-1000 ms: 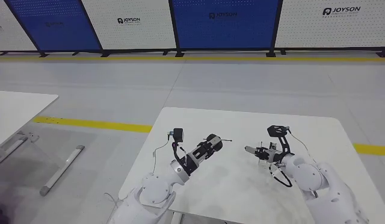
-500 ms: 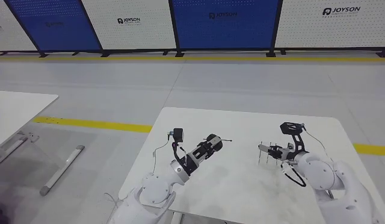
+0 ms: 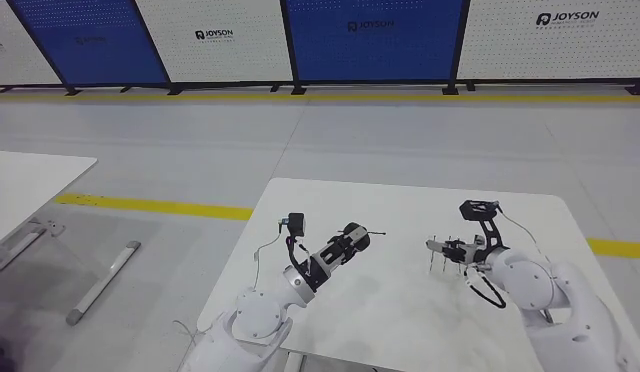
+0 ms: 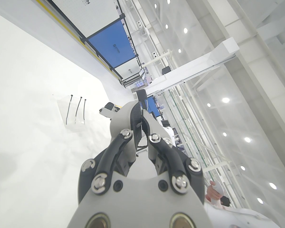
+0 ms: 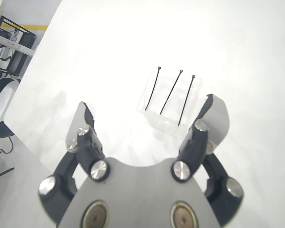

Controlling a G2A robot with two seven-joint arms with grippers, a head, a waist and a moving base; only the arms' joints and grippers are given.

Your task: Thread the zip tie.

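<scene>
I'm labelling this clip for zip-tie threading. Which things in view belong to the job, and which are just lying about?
For the job:
left hand, shut on what looks like a held zip tie
right hand, open
clear stand with three spare zip ties
work table

Just around:
side table
wall panels
yellow floor line

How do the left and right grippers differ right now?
The left gripper is shut, seemingly pinching a thin black zip tie; the right gripper is open and empty. The right gripper hangs close to the clear holder with three spare zip ties; the left gripper is farther from it. Both are above the white table.
</scene>
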